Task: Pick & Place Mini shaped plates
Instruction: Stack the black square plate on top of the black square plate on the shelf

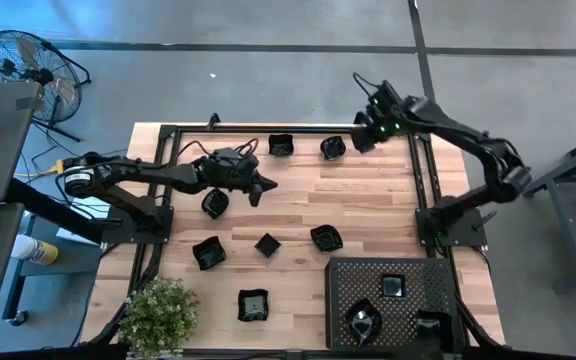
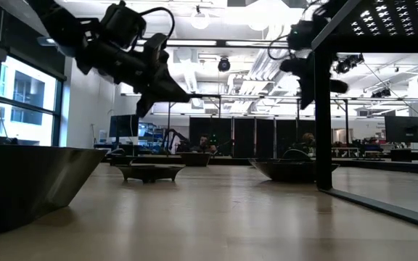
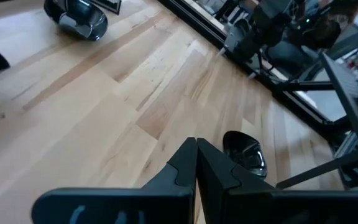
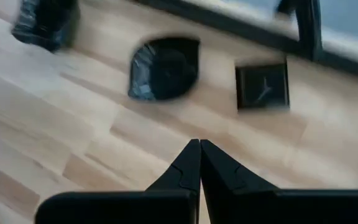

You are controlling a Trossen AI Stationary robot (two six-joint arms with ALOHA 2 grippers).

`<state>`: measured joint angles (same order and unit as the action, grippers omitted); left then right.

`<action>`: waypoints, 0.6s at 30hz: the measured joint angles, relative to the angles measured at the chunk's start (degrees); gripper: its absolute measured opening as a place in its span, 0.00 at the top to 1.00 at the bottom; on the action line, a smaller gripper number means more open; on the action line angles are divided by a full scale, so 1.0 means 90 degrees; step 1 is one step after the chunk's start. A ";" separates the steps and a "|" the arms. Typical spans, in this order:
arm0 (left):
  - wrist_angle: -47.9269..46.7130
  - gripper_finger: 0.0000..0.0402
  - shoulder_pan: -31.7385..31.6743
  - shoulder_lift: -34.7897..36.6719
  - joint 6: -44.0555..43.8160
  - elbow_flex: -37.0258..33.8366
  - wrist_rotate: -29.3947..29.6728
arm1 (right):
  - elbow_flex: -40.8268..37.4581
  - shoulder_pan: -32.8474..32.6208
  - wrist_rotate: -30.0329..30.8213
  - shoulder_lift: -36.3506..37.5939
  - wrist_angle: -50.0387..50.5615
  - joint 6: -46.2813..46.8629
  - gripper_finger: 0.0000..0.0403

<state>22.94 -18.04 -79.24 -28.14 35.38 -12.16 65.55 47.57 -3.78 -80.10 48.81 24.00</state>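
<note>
The table point(image 1: 368, 205) is pale wood planks, smooth with a soft satin sheen. The little plates point(image 1: 326, 238) are glossy black, and they catch the light like glazed ceramic or shiny plastic. The tray point(image 1: 368, 285) looks like matt black perforated metal. Both arms look like dark matt plastic.

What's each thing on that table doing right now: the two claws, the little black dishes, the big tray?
Left gripper: shut, empty, above the table.
Right gripper: shut, empty, at the far edge near two dishes.
Tray: flat on the table, three dishes on it.
Dishes on tray: resting.
Dishes on table: eight, scattered, resting, none held.
</note>
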 joint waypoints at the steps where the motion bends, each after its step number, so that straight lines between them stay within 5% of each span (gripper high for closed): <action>1: -0.0055 1.00 -0.0027 0.0000 0.0033 0.0050 0.0052 | -0.0249 -0.0041 0.0060 0.0162 -0.0041 0.0167 1.00; 10: -0.0409 1.00 -0.1027 -0.0005 0.0019 0.0570 -0.0458 | -0.1870 -0.0856 0.0704 0.1848 -0.1287 0.1440 1.00; 18: -0.1067 1.00 -0.1554 -0.0202 0.0356 0.1359 -0.0926 | -0.2092 -0.1838 0.1490 0.2849 -0.1575 0.2085 1.00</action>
<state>13.33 -32.03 -81.06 -24.93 47.61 -20.49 46.73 31.03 9.63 -54.46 34.63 42.77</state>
